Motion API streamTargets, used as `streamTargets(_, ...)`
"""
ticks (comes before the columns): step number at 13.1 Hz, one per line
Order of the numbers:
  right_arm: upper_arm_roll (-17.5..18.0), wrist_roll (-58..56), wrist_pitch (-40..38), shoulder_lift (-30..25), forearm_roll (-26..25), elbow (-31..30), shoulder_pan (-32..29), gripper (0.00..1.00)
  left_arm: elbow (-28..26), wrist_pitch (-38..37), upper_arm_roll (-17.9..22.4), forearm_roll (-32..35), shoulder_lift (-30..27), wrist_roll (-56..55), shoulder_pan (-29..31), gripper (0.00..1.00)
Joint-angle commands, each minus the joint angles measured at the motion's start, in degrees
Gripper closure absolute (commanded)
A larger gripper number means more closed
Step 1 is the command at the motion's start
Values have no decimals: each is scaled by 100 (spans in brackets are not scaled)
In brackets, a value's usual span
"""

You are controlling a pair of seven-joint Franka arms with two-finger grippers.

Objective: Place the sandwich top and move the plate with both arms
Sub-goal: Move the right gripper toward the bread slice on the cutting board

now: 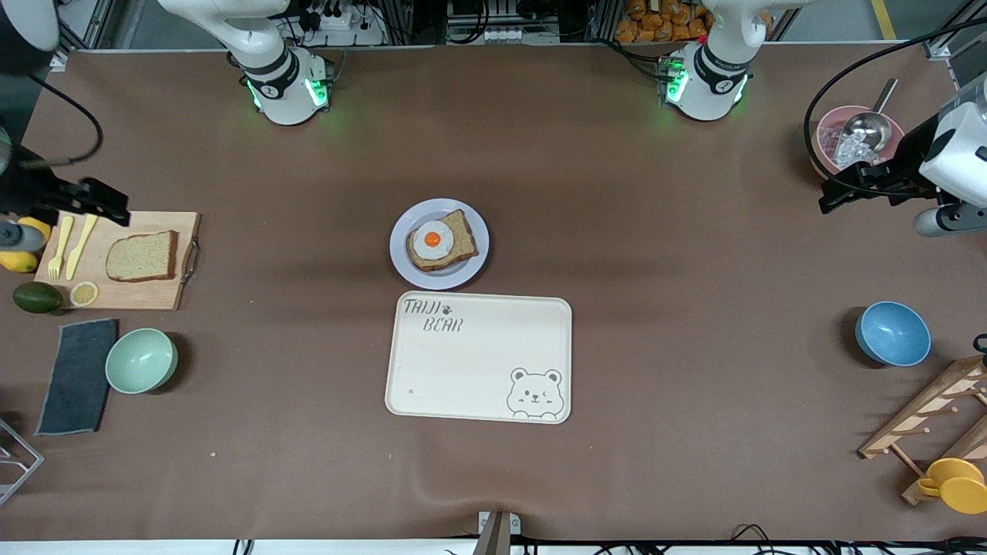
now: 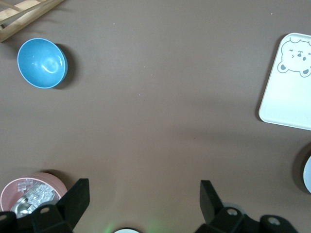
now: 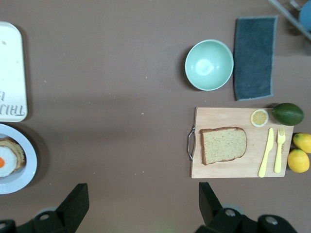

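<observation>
sandwich top [image 1: 142, 256]: plain bread slice lying flat on the cutting board [image 1: 146, 297] at the right arm's end of the bench [image 1: 694, 347], beside the yellow knife [image 1: 80, 247] and fork [image 1: 60, 248]; a lemon half [image 1: 84, 294] sits on the board corner nearer the front camera.
plate [image 1: 401, 258]: mid-bench, carrying the egg-topped slice [image 1: 441, 240] (egg yolk up), just beside the bear-print tray [image 1: 478, 358], which lies nearer the front camera.
right end effector [image 3: 142, 204]: fingers spread wide, nothing held, up in the air over bare bench next to the cutting board (handle end).
left end effector [image 2: 145, 200]: fingers spread wide, nothing held, up over bare bench near the pink bowl [image 2: 29, 187] with the metal scoop.
other items: green bowl [image 1: 141, 360] and dark cloth [image 1: 77, 376] nearer the front camera than the board; avocado [image 1: 37, 297] just beside the board; blue bowl [image 1: 892, 333] toward the left arm's end.
</observation>
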Motion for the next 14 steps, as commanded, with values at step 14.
streamTargets(14,-34,-915,-204,1773,-759,41,-2082,0,519,166,16,127,559,-218,-134,0)
